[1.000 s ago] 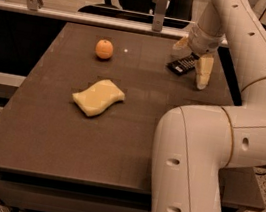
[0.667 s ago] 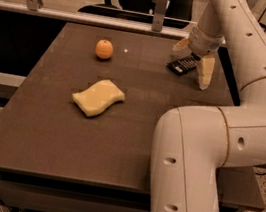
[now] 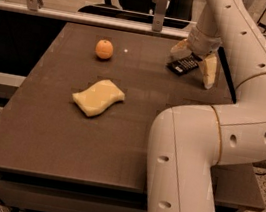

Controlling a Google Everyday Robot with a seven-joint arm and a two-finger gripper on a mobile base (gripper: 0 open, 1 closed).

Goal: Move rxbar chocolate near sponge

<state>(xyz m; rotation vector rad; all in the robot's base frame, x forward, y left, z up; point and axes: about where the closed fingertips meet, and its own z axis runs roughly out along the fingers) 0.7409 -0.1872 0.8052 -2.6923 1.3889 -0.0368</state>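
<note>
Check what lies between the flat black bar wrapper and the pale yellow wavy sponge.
Only bare brown tabletop, per the camera view; the gripper straddles the wrapper.

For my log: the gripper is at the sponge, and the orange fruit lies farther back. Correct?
No. The camera view shows the gripper at the rxbar chocolate, far right, apart from the sponge. The orange fruit does lie farther back.
</note>
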